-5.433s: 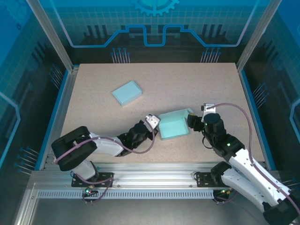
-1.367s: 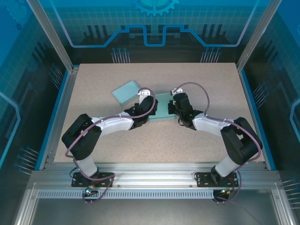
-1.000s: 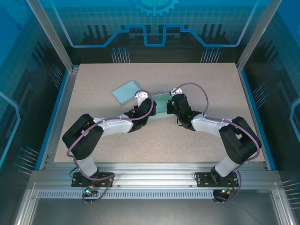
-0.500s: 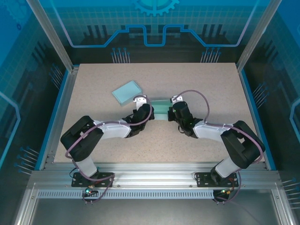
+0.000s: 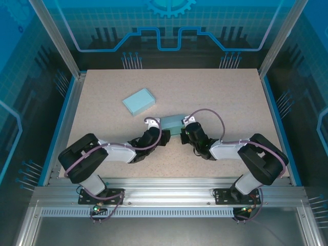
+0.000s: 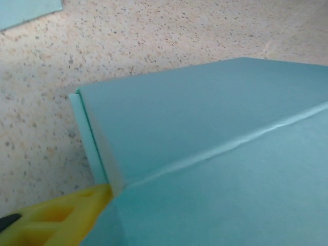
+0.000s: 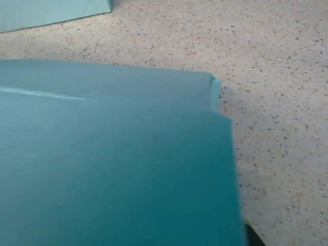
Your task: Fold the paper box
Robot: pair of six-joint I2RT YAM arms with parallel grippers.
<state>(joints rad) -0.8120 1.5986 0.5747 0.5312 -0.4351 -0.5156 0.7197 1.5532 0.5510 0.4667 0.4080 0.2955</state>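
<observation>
The teal paper box [image 5: 171, 123] lies on the table's middle, between my two grippers, its lid folded over but its front flap not tucked in. My left gripper [image 5: 162, 136] is at its left end. In the left wrist view the paper box [image 6: 205, 133] looms close, and one yellow fingertip [image 6: 56, 218] sits far out at the lower left corner, so the jaws stand open. My right gripper [image 5: 183, 136] is at the box's right end. There a teal panel of the paper box [image 7: 113, 154] covers the jaws, which are shut on it; a dark finger edge [image 7: 251, 237] peeks out at the lower right.
A second, closed teal box [image 5: 139, 101] lies at the back left; its edge shows as the second box [image 6: 25, 10] in the left wrist view and the second box [image 7: 51, 13] in the right. Speckled tabletop [image 5: 230, 97] stretches around, framed by blue side rails.
Both grippers and the paper box have slid toward the near edge. The left jaws, shut a second ago, have spread open.
</observation>
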